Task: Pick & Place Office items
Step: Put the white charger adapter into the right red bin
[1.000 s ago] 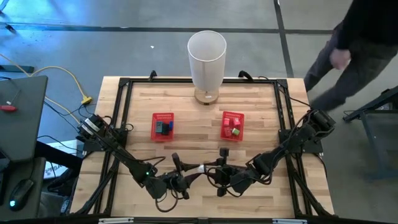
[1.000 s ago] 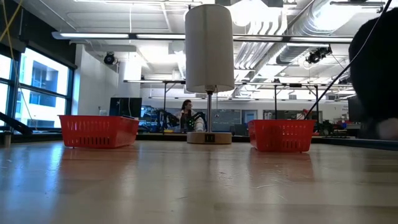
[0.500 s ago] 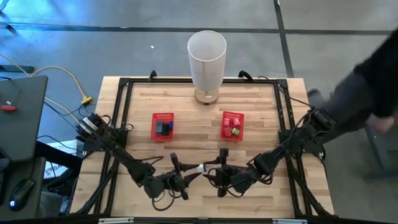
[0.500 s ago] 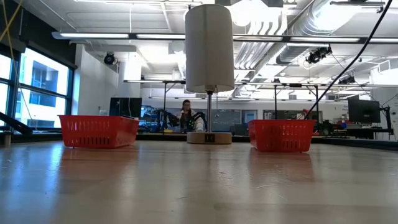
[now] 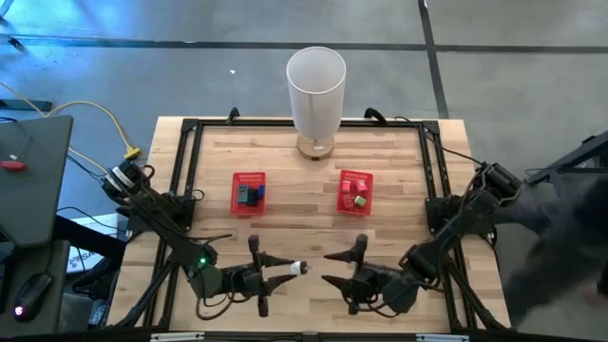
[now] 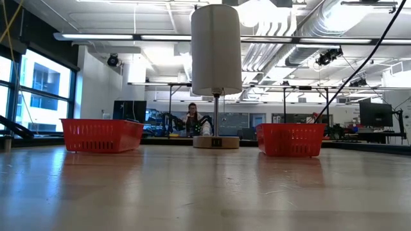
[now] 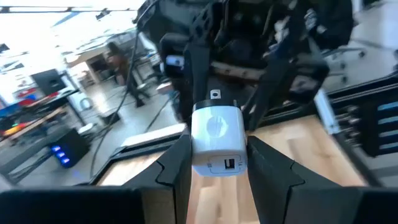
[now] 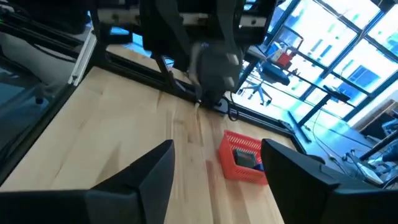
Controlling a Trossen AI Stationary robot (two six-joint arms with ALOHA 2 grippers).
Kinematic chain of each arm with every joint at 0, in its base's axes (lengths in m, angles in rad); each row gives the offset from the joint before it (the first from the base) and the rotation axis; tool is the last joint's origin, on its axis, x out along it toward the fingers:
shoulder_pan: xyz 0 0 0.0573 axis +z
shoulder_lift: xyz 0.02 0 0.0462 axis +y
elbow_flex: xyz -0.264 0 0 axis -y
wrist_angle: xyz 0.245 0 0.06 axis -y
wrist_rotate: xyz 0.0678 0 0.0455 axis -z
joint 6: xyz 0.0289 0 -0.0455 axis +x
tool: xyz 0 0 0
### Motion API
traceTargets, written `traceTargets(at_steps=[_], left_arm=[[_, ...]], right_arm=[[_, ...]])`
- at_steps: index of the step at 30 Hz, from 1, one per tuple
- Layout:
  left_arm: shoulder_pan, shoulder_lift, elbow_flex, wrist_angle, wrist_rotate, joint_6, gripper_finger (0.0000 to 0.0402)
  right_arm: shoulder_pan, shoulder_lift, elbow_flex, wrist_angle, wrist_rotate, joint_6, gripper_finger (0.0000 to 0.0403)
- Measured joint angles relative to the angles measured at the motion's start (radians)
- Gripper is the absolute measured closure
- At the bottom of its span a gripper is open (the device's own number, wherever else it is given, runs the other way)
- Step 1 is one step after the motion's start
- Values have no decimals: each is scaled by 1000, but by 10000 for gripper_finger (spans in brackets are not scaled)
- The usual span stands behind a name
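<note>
Left fingers (image 7: 214, 165): shut on white charger (image 7: 216, 140), pointing at right arm.
Right fingers (image 8: 214, 171): open, empty, opposite.
Nearer basket (image 5: 250, 193): left one.

You have a wooden table (image 5: 304, 214) carrying two red baskets, left (image 5: 250, 193) and right (image 5: 355, 190), with a tall white cylinder (image 5: 315, 100) at the far edge.

A lab: exposed ceiling ducts (image 6: 334, 29), workbenches, concrete floor (image 5: 142, 85).

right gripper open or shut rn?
Open. The right gripper shows a wide empty gap between its fingers; the left gripper holds the white charger.
</note>
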Motion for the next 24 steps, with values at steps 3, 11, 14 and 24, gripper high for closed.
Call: traceTargets(at_steps=[3, 11, 14, 24], left_arm=[[3, -14, 0, 2, 13, 0, 286], [13, -18, 0, -4, 25, -8, 284], [12, -18, 0, -3, 25, -8, 284], [57, -18, 0, -2, 98, -8, 284]], right_arm=[[-1, -1, -21, 7, 0, 11, 177], [-46, -123, -231, 9, 134, 210, 176], [-64, -214, -343, 146, 53, 220, 176], [-198, -275, -750, 1043, -552, 14, 176]])
